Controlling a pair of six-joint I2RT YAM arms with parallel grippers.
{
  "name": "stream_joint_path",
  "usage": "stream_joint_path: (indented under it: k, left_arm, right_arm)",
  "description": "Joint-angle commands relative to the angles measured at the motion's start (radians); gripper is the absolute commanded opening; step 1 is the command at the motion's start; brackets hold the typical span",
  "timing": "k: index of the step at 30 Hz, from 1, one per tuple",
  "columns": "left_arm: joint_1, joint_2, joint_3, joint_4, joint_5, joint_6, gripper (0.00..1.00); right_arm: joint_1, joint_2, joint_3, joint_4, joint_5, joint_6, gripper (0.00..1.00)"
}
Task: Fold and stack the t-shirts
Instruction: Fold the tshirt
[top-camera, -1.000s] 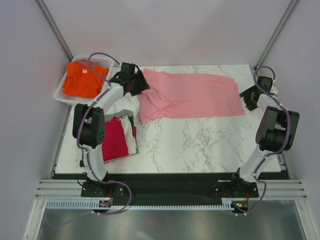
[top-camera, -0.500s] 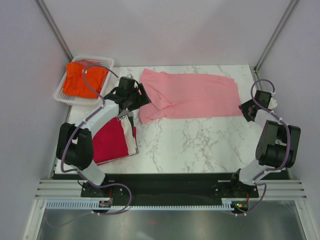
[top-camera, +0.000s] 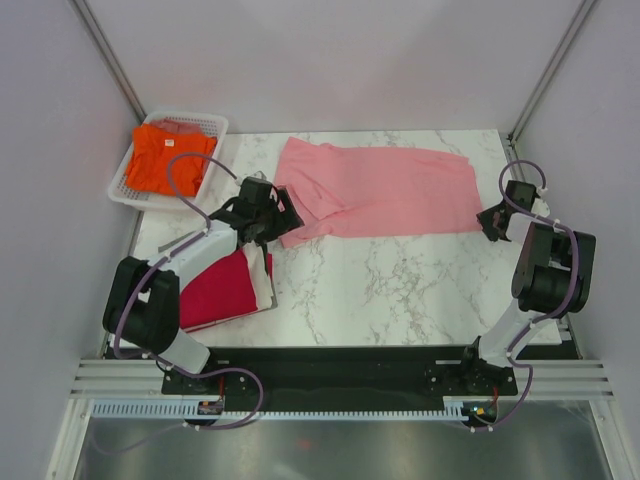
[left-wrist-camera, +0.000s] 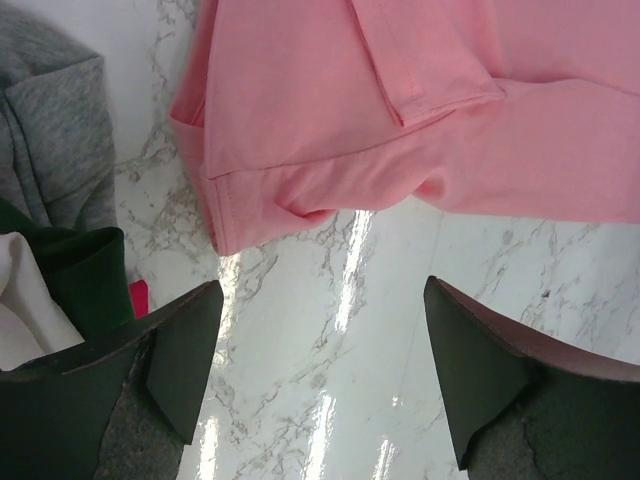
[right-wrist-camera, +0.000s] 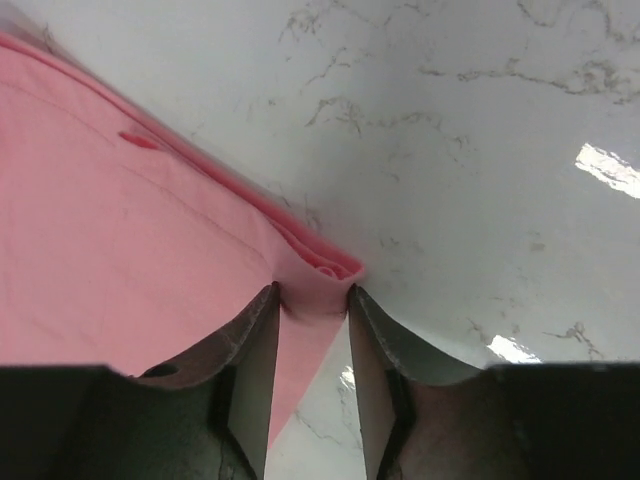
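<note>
Pink tee (top-camera: 390, 190), its corner partly hidden, is pinched in right claw (right-wrist-camera: 312, 296); left claw (left-wrist-camera: 320, 292) gapes empty.

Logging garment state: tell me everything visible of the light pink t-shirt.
The light pink t-shirt is soft matte cloth, lying as a wide, partly folded band across the far side of the marble table, a hemmed sleeve doubled over at its left end. The right gripper pinches its right near corner; the open left gripper is beside the left end, apart.

pink t-shirt (top-camera: 385, 190): soft matt knit cloth | grey t-shirt (left-wrist-camera: 50, 130): heathered matt cloth | table (top-camera: 400, 290): glossy marble-look top | basket (top-camera: 205, 120): white plastic mesh
</note>
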Motion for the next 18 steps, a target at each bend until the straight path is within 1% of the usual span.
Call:
stream_joint_path:
  k: [1, 2, 4, 5, 6, 10, 11, 13, 14, 16, 17, 18]
  left_arm:
    - [-0.005, -0.03, -0.02, 0.04, -0.012, -0.037, 0.89]
    - [-0.007, -0.027, -0.028, 0.041, -0.017, -0.036, 0.89]
    - [-0.011, -0.018, -0.029, 0.04, -0.026, -0.029, 0.87]
    - [-0.011, -0.004, -0.026, 0.038, -0.027, -0.022, 0.86]
    - [-0.013, 0.004, -0.025, 0.04, -0.027, -0.017, 0.85]
    - [-0.016, 0.062, 0.007, 0.026, -0.018, 0.007, 0.77]
    - [-0.016, 0.073, 0.021, 0.024, -0.018, 0.015, 0.73]
    - [-0.016, 0.108, 0.04, 0.021, -0.021, 0.023, 0.68]
    - [-0.017, 0.12, 0.047, 0.017, -0.024, 0.03, 0.63]
    - [-0.016, 0.154, 0.066, 0.009, -0.027, 0.036, 0.59]
    - [-0.017, 0.162, 0.07, 0.009, -0.02, 0.043, 0.55]
    - [-0.016, 0.171, 0.075, 0.006, -0.015, 0.046, 0.54]
  right_arm:
    - [0.0, 0.049, 0.034, 0.025, 0.041, 0.026, 0.4]
    - [0.0, 0.055, 0.044, 0.025, 0.05, 0.026, 0.27]
    - [0.0, 0.069, 0.05, 0.022, 0.061, 0.027, 0.15]
    - [-0.001, 0.069, 0.057, 0.011, 0.075, 0.027, 0.02]
    - [-0.001, 0.067, 0.059, 0.006, 0.082, 0.029, 0.0]
    - [-0.016, 0.026, 0.05, -0.006, 0.113, 0.027, 0.0]
    - [-0.033, 0.021, 0.048, -0.006, 0.108, 0.024, 0.0]
    - [-0.049, 0.013, 0.053, -0.01, 0.09, 0.018, 0.0]
    - [-0.058, 0.012, 0.057, -0.018, 0.084, 0.017, 0.0]
    - [-0.062, 0.006, 0.061, -0.02, 0.075, 0.017, 0.0]
    - [-0.064, 0.004, 0.064, -0.021, 0.073, 0.015, 0.0]
    - [-0.064, 0.004, 0.064, -0.021, 0.073, 0.017, 0.0]
